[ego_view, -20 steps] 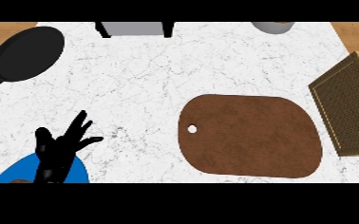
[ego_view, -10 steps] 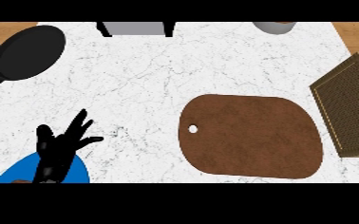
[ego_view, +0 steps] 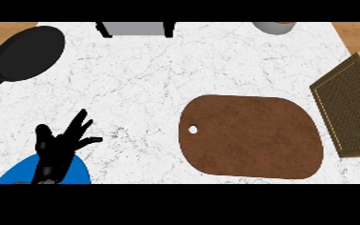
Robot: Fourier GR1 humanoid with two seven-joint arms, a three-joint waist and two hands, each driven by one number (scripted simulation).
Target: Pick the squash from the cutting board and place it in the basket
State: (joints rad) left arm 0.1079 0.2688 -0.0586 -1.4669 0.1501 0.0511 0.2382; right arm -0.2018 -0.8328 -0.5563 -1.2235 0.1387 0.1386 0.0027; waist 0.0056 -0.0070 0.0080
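The white marbled tabletop (ego_view: 175, 71) carries a brown cutting board (ego_view: 253, 136) right of centre, its top bare; no squash shows on it or anywhere else in view. The woven basket (ego_view: 341, 105) is cut by the right edge, just beside the board. A black pan (ego_view: 28, 52) lies at upper left. The left hand (ego_view: 60, 145) rests at lower left, fingers spread and released, holding nothing, over a blue plate (ego_view: 77, 171). Nothing has shifted since half a second ago. The right hand is out of view.

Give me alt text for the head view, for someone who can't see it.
A brown cutting board lies bare on a white marble counter, no squash visible, with a woven basket at the right edge. The left hand rests open at lower left.
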